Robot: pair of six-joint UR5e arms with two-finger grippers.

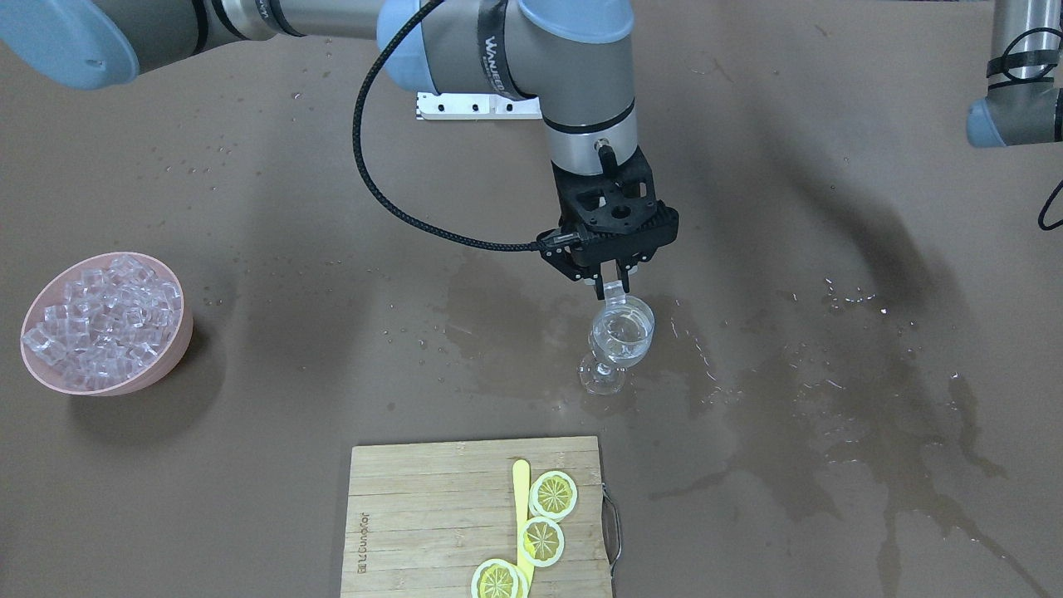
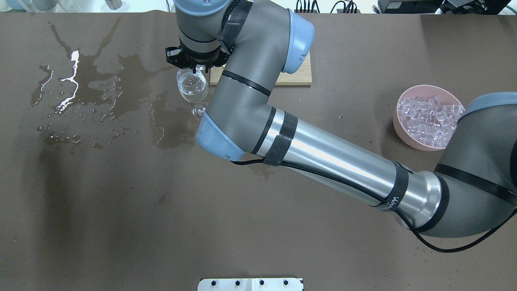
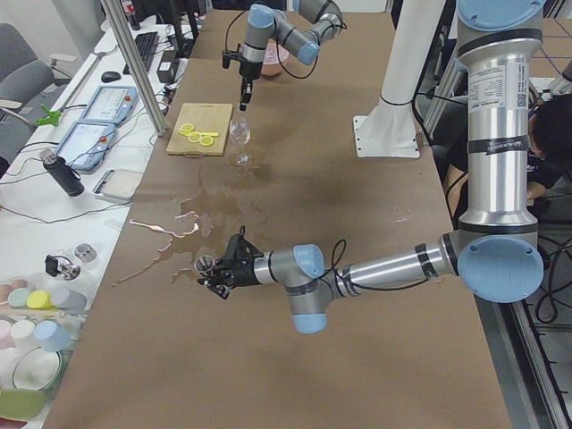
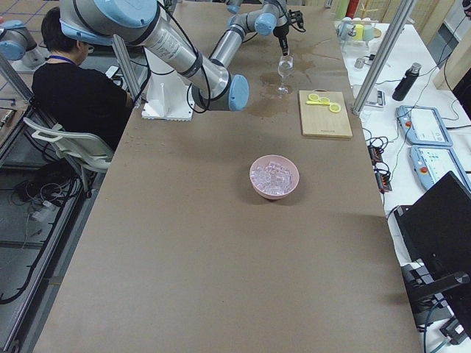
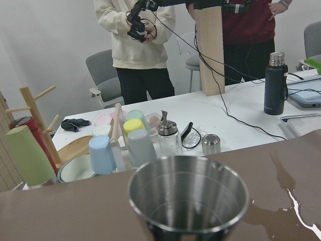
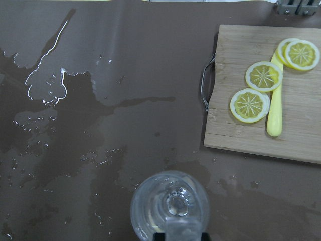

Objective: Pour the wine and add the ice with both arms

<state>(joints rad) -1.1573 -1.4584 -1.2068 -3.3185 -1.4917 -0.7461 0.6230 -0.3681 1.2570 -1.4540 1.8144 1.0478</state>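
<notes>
Closest to my front camera sits the cutting board [image 1: 415, 515] with its lemon slices [image 1: 553, 494], which play no part in this step. Working across from that view's left, the pink bowl [image 1: 170, 361] holds the ice [image 1: 104, 324] supply, well apart from the action. Mid-counter [image 1: 249, 208], the right end effector [image 1: 612, 282] points straight down with its fingers clamped on one ice cube [image 1: 614, 291]. The wine glass [image 1: 621, 336] stands upright beneath it, with a small measure of clear wine [image 1: 619, 350] inside. From the wrist view the cube looks to hang over the glass's mouth, toward the robot-side rim rather than dead centre. It sits just above the rim and is not touching it. That is my worry: if I release here, the cube may clip the rim and bounce onto the counter, or land hard enough to splash wine out. Descending further risks knocking a top-heavy stemmed glass whose foot sits on a damp patch. Further right, a wide spill [image 1: 872, 415] darkens the counter. Far right, the left arm [image 1: 1013, 108] is away from the glass. Its end effector [image 3: 223, 268] is clamped on a steel cup [image 5: 188, 198] well above the counter.
</notes>
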